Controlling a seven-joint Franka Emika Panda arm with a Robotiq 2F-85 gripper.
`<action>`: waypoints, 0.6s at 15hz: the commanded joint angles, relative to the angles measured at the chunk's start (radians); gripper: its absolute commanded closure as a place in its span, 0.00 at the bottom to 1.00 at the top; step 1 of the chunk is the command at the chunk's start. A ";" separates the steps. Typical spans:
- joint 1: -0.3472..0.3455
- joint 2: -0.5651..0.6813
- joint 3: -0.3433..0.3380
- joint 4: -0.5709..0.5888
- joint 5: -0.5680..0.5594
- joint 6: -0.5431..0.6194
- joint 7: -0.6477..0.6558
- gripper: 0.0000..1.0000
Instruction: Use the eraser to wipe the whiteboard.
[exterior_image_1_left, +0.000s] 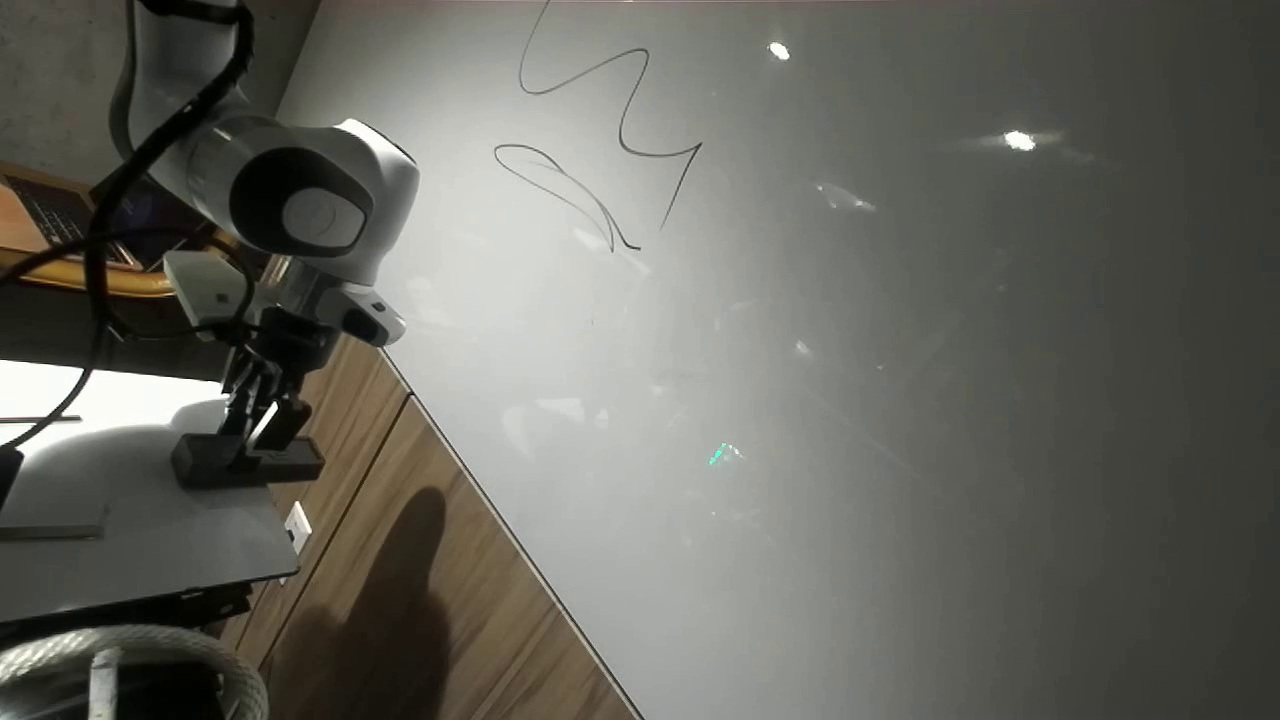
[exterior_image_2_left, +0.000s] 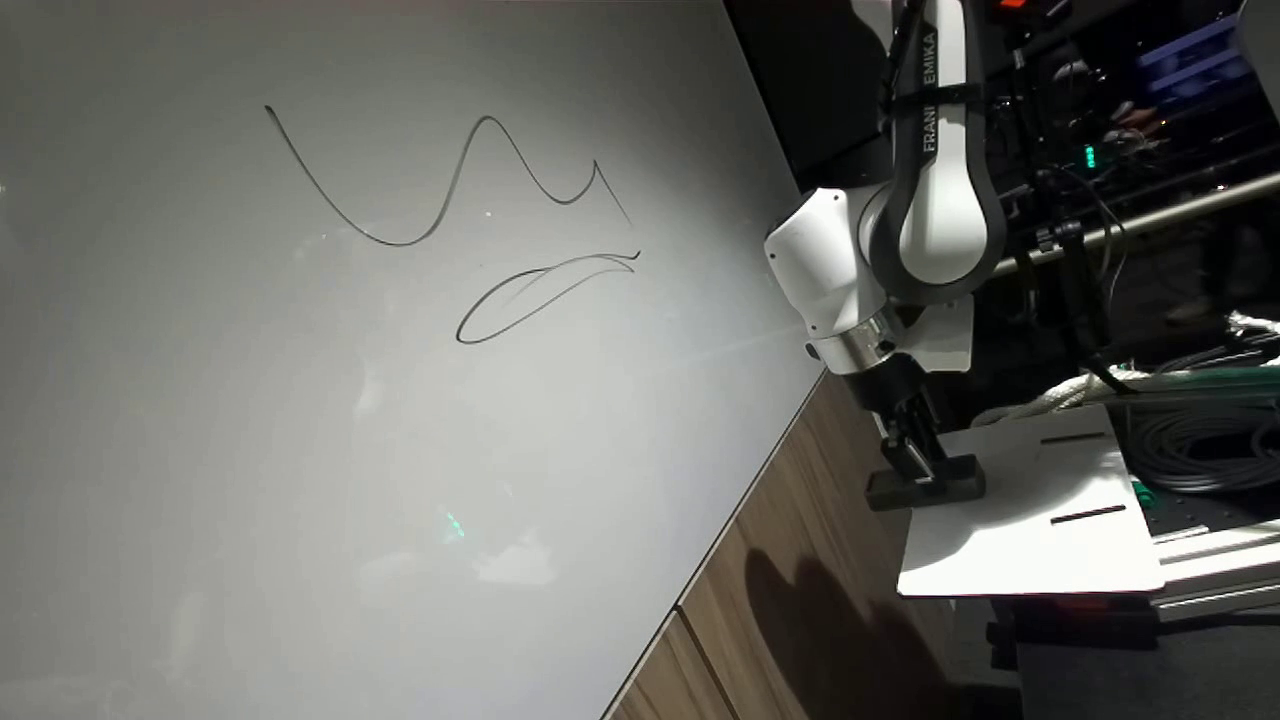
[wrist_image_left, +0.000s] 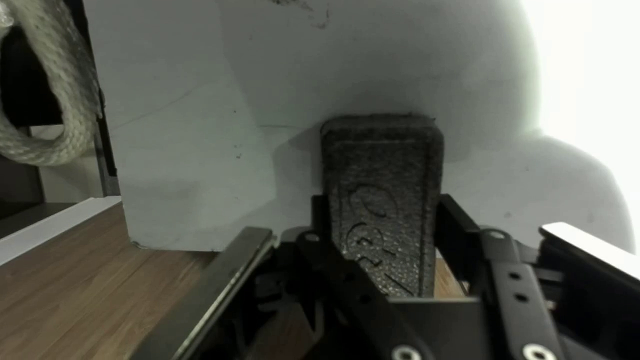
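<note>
Gripping the black eraser (wrist_image_left: 382, 165) now, and gripping it near the middle, clamped in the claw (wrist_image_left: 383, 215) along both long sides! Seen in both exterior views right at the edge of the white table (exterior_image_2_left: 1040, 560), jutting out past it with wood panelling (exterior_image_1_left: 500, 620) beyond. Touching the table or raised just above? Cannot tell from here. Well apart from the whiteboard (exterior_image_1_left: 900, 580), though, sprawling huge and glossy in both exterior views, and marked there with a dark wavy line (exterior_image_2_left: 460, 170) and, near that, a narrow loop (exterior_image_2_left: 545, 268). Dotted with bright glints (exterior_image_1_left: 1019, 140), too! Look past the white arm (exterior_image_1_left: 310, 195) in an exterior view and spot an open laptop (exterior_image_1_left: 62, 212).
</note>
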 joint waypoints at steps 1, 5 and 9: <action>0.038 -0.088 0.016 -0.023 0.041 -0.018 -0.014 0.72; 0.093 -0.256 0.088 -0.047 0.120 -0.062 -0.024 0.72; 0.154 -0.436 0.183 -0.029 0.169 -0.153 -0.004 0.72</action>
